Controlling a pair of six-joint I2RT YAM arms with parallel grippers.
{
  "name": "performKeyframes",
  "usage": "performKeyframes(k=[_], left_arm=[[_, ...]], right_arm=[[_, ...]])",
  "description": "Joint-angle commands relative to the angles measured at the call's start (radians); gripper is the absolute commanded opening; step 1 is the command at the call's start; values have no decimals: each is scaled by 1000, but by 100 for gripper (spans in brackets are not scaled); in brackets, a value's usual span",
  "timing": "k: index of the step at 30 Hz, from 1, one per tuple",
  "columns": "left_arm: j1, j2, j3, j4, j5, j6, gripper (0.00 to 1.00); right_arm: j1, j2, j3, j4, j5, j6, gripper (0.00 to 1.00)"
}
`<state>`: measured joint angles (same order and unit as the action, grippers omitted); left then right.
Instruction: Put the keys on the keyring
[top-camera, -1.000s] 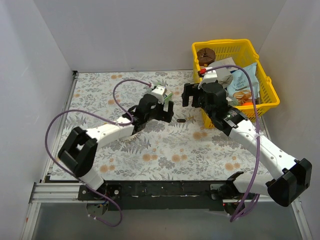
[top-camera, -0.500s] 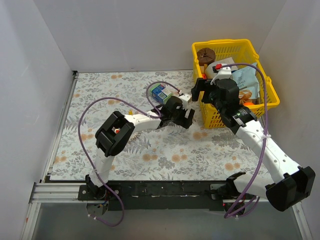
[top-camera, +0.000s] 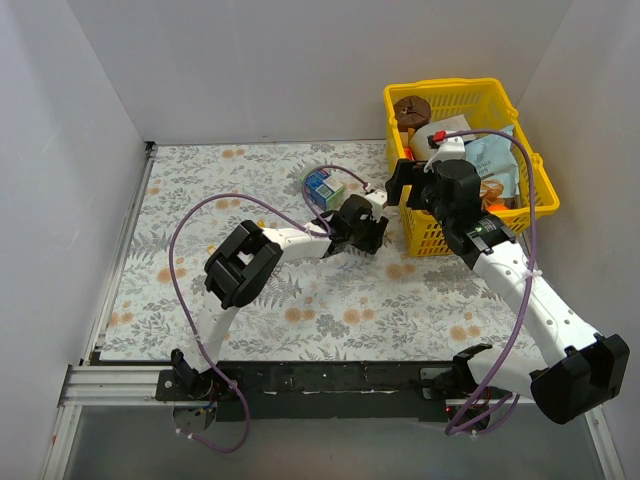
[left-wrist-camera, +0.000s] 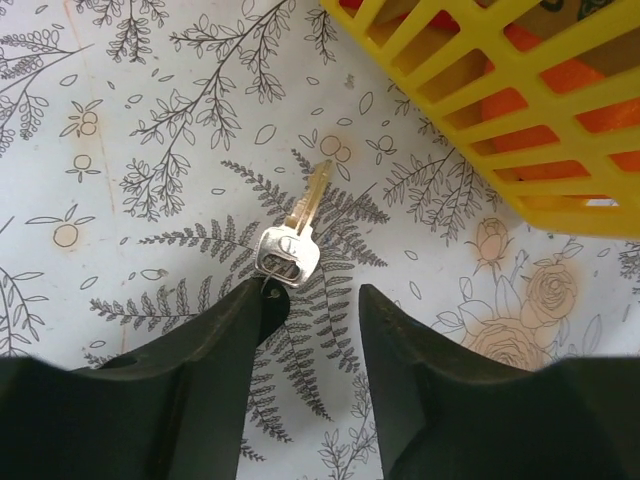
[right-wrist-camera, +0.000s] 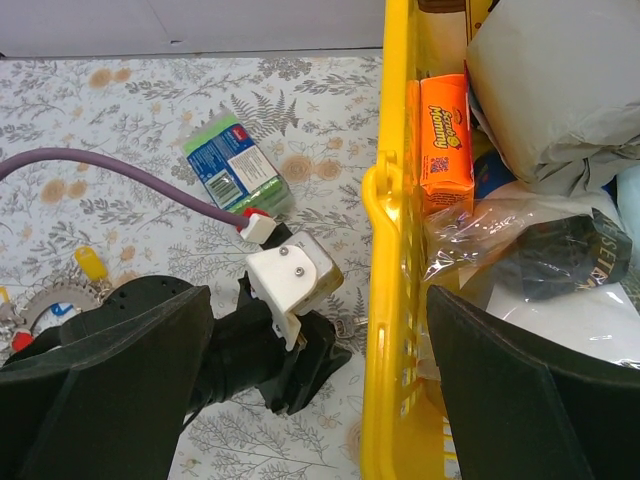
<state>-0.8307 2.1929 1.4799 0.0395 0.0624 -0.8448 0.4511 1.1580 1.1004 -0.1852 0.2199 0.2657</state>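
- Step in hand: pick-up of a single key. The left tool is low over the worktop, its jaws part-way apart and clamped on nothing.
- Position of the key: it lies flat just ahead of the left tool's tips. Its head touches or almost touches the left-hand finger, and its blade points away from the tool, so it sits off-centre and not between the jaws.
- Next move (a judgement): shift the tool sideways until the head is centred, then close on the head. The key is thin and lies flush on the worktop, so the pads could skid over it.
- Keyring: seen from the right wrist, well off to the left of the right tool, with a yellow-headed key just beside it. Whether that key is threaded cannot be told.
- Right tool: jaws wide apart, holding nothing, hanging over the near wall of the basket.
- Materials and shapes: the key has a squarish silvery metal head with a slot and a slim pale blade. The keyring is grey, flat and ridged. The worktop is a smooth printed floral sheet. The basket is rigid yellow plastic lattice. The carton is a glossy blue-green box.
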Motion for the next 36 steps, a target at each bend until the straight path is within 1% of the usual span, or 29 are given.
performKeyframes(k=[1,5,6,7,9,13,14,16,19,21,23,24,26,27,28,29,30,31,32,35,36], left_arm=[[-5,30,-30,-46,-4,-4,41],[-7,15,-72,-47,16,-10,34],[-7,11,-79,-44,30,-8,30],[-7,5,-98,-46,39,-10,23],[-10,-1,-113,-44,56,-19,14],[-19,-21,-161,-44,82,-33,6],[-24,-27,-171,-46,83,-39,3],[-38,-48,-197,-46,100,-43,0],[-71,-93,-262,-46,99,-56,0],[-108,-146,-334,12,102,-62,0],[-136,-182,-374,39,105,-74,0],[-162,-211,-394,46,93,-77,0],[-180,-242,-417,60,65,-97,0],[-183,-283,-441,85,60,-109,10],[-183,-304,-452,105,53,-128,29],[-183,-330,-458,115,4,-161,59],[-183,-352,-461,126,-15,-169,87],[-182,-399,-460,131,-30,-172,98],[-182,-422,-461,135,-50,-175,98],[-154,-518,-475,186,-50,-201,98],[-127,-542,-478,204,-50,-224,98]], right_arm=[[-9,-21,-2,26,-20,4,96],[-12,-23,-10,30,-31,6,95],[-12,-21,-11,33,-34,6,95],[-14,-23,-11,33,-37,4,95],[-14,-26,-16,36,-39,4,96],[-15,-29,-17,36,-43,0,95],[-14,-30,-17,36,-45,0,95],[-15,-35,-20,36,-45,-3,95],[-15,-43,-30,43,-47,-2,95],[-17,-46,-31,44,-51,-2,95],[-15,-50,-33,43,-56,-3,95],[-15,-53,-34,46,-57,-3,95],[-15,-57,-37,49,-59,-6,95],[-15,-57,-36,49,-60,-6,95],[-15,-55,-36,49,-68,-6,95],[-15,-54,-37,50,-70,-5,95],[-15,-54,-36,50,-73,-5,95],[-15,-54,-36,50,-82,-5,95],[-15,-52,-37,50,-83,-6,95],[-15,-60,-37,50,-100,-14,96],[-15,-63,-37,50,-100,-17,98]])
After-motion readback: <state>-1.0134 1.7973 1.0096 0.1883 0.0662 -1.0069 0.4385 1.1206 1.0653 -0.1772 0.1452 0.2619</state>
